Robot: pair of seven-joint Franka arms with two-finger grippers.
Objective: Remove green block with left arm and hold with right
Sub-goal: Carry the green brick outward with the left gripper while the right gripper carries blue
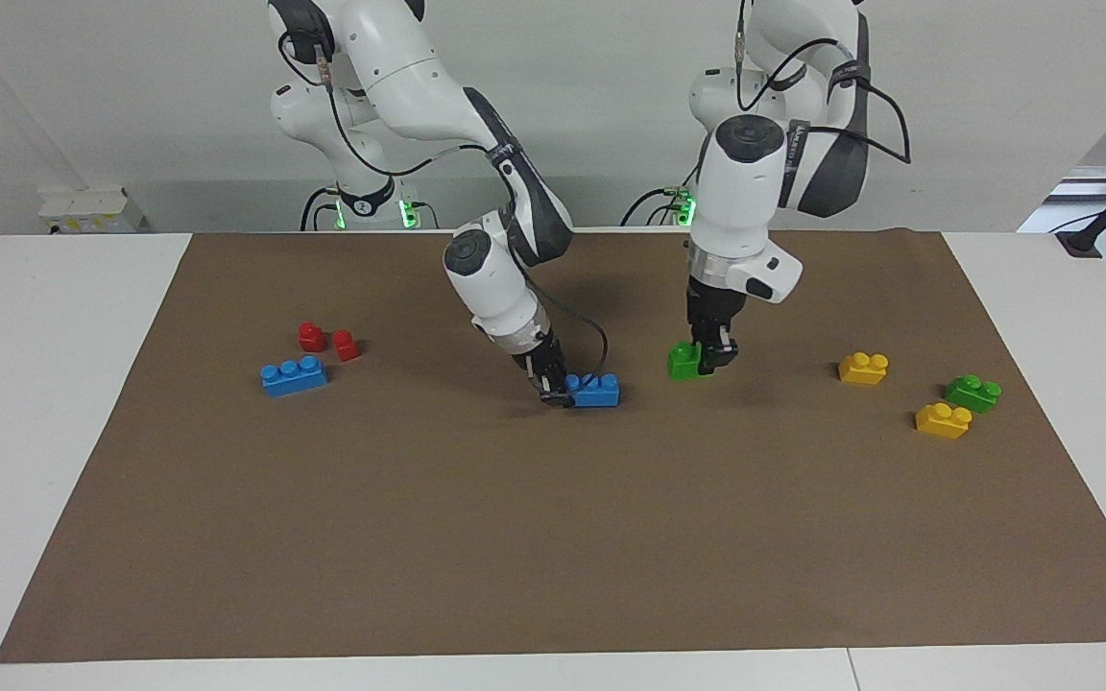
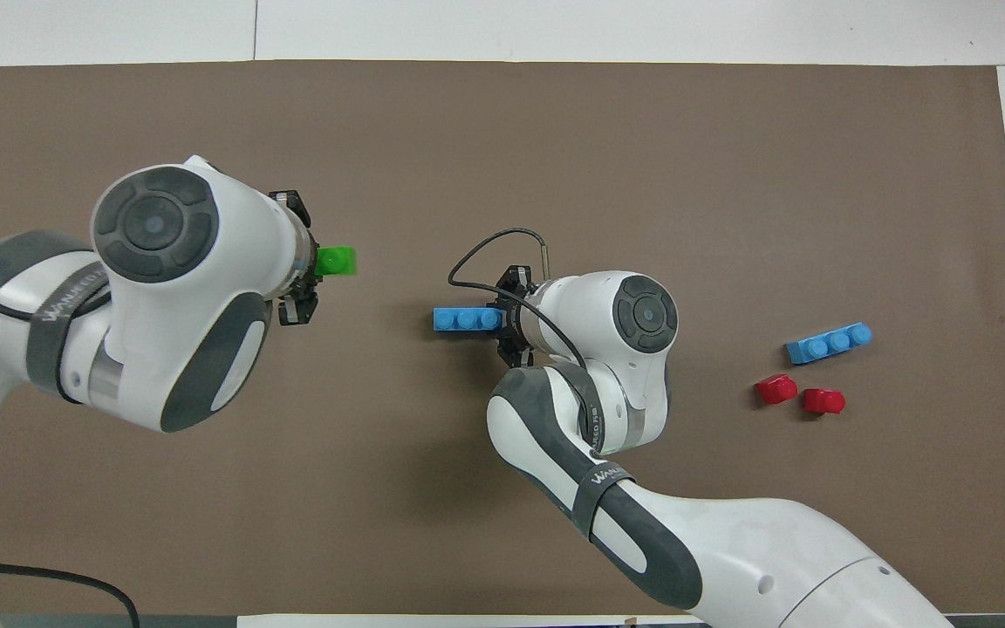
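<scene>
The green block (image 1: 685,362) (image 2: 335,260) is a small two-stud brick, and my left gripper (image 1: 711,357) (image 2: 306,262) is shut on one end of it. It hangs well above the brown mat (image 1: 553,537), apart from the blue brick and toward the left arm's end. The three-stud blue brick (image 1: 597,390) (image 2: 466,319) lies on the mat at the middle. My right gripper (image 1: 558,392) (image 2: 507,318) is shut on the end of it, down at mat level.
Two yellow bricks (image 1: 863,368) (image 1: 943,420) and a second green brick (image 1: 973,392) lie toward the left arm's end. Another blue brick (image 1: 294,375) (image 2: 829,342) and two red pieces (image 1: 311,336) (image 1: 346,345) lie toward the right arm's end.
</scene>
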